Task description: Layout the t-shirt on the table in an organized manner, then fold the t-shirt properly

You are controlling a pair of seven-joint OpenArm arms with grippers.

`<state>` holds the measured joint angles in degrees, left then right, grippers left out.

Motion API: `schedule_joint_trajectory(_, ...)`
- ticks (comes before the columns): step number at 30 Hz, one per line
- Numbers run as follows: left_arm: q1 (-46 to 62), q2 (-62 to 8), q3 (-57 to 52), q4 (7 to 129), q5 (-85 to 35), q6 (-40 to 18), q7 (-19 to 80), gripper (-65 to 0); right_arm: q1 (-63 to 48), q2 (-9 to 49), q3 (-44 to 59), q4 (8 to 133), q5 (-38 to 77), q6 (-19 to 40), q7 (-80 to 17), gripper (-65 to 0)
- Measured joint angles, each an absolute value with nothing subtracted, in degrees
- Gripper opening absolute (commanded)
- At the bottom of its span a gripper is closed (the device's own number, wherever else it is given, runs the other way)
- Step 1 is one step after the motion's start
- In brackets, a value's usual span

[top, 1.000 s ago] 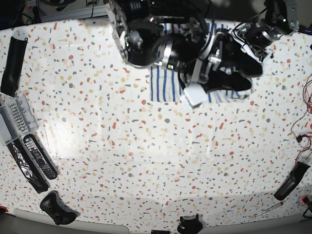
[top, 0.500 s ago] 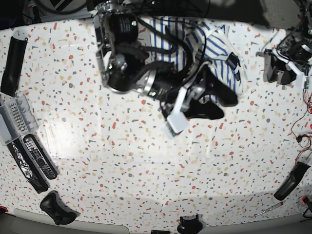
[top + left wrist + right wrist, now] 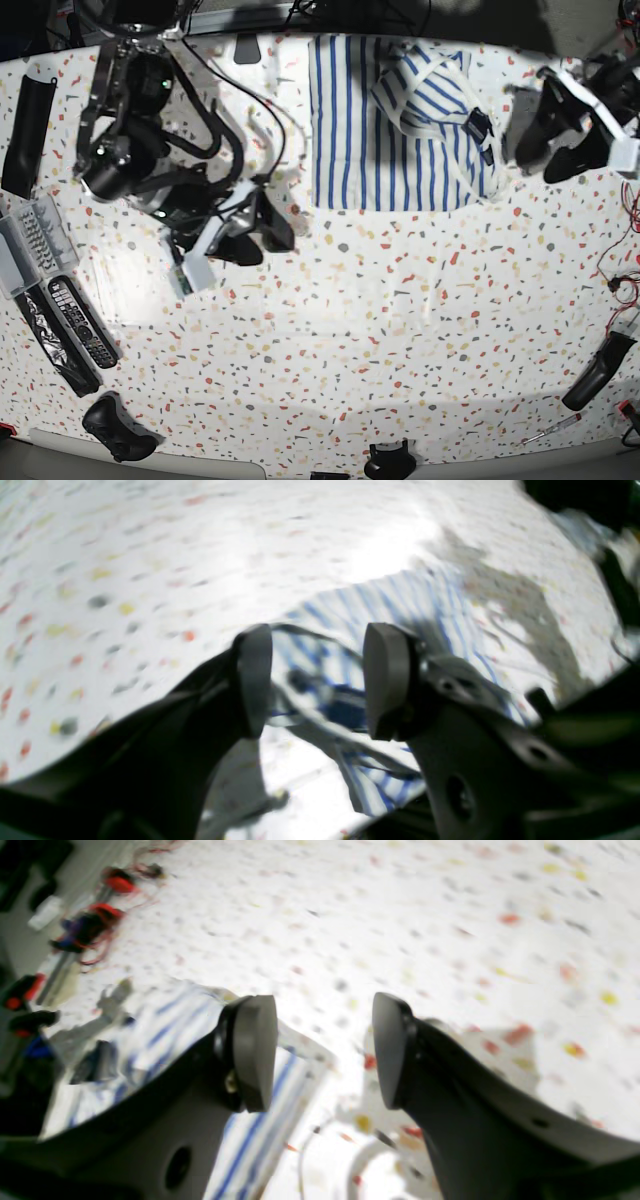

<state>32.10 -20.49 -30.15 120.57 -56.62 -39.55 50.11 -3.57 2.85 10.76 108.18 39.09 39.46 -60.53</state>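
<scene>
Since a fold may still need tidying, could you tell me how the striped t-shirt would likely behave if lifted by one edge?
The t-shirt is probably floppy: a crumpled flap lies over its folded body, so it would sag and unfold. It looks thin and light, likely sliding on the smooth table.

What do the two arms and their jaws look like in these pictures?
Both arms are black, with bulky round joints and loose black cables. Each carries a small white box near its wrist. The left gripper and the right gripper look alike: two dark, curved jaws, each ending in a flat grey oval pad.
</scene>
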Motion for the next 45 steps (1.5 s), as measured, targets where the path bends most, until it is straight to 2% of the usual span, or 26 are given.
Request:
schedule_joint_trajectory(5,33.32,-20.49,-21.37,121.78,-54.83,-39.64,56.6,-37.3,-4.8,5.13,14.06,108.18,41.34,39.46,-60.49,-35.1)
schedule_joint_trajectory(8,33.47,-20.49,-17.12,121.78,-52.86,-39.68,57.23,-37.3,-5.21,5.43,14.48,108.18,41.39,39.46,-60.55,-35.1)
schedule_joint_trajectory(10,33.47,-20.47,-16.49,121.78,-52.75,-39.68,57.65,-37.3,-5.19,5.41,14.48,108.18,41.36,39.46,-60.55,-35.1)
schedule_joint_trajectory(14,33.85,-20.51,-16.97,121.75,-52.66,-39.55,65.21,-37.3,-5.19,5.41,14.48,108.18,41.34,39.46,-60.58,-35.1)
schedule_joint_trajectory(17,37.06,-20.49,-18.7,121.78,-52.9,-39.66,64.34,-37.3,-5.08,5.43,14.48,108.18,41.36,39.46,-60.51,-35.1)
schedule_joint_trajectory(22,42.48,-20.51,-23.97,121.78,-52.77,-39.59,56.9,-37.3,-5.08,5.41,14.48,108.18,40.93,39.46,-59.68,-35.1)
schedule_joint_trajectory(27,44.05,-20.47,-24.23,121.75,-58.98,-36.71,56.88,-37.3,-5.08,5.41,14.48,108.18,40.95,39.46,-59.18,-35.1)
schedule_joint_trajectory(32,44.07,-19.44,-23.83,120.38,-57.67,-33.5,56.99,-37.3,-5.08,5.41,14.48,108.18,40.93,39.46,-59.22,-35.1)
schedule_joint_trajectory(41,44.07,-16.21,-23.9,114.74,-67.77,-33.5,58.7,-37.3,-5.08,5.41,14.48,108.18,40.93,39.46,-59.24,-35.1)
schedule_joint_trajectory(45,44.07,-15.97,-23.92,114.17,-68.14,-33.47,58.74,-37.5,-5.1,5.43,14.48,108.18,40.93,39.46,-59.18,-35.1)
